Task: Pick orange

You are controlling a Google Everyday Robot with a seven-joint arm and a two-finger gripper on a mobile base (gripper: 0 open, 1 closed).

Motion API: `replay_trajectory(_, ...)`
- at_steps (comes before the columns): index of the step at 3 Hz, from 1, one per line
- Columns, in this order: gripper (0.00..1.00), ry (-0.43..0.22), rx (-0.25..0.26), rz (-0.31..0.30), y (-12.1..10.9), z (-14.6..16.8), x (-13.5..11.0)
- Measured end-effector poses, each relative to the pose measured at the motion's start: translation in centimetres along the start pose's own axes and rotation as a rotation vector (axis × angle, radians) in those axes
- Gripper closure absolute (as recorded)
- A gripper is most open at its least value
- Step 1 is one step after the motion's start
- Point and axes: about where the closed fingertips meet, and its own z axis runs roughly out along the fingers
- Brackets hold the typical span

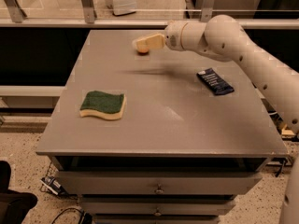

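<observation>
The orange point(143, 51) is a small round fruit at the far middle of the grey table point(159, 125). Only its lower part shows, because the gripper covers the rest. My gripper point(138, 43) reaches in from the right on a white arm point(224, 38) and its cream-coloured fingers point(148, 42) sit in front of the orange's top.
A green-and-yellow sponge point(103, 105) lies at the table's front left. A dark blue packet point(215, 81) lies at the right. A glass rail with metal posts point(88, 3) runs behind the table. Drawers point(159, 188) are below the front edge.
</observation>
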Motion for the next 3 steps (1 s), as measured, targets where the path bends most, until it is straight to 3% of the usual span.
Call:
replay_trajectory(2, 0.0, 0.139, 0.034, -0.029, -1.8, 3.6, 3.0)
replay_trajectory(3, 0.0, 0.16, 0.032, -0.021, -1.8, 4.5, 4.2)
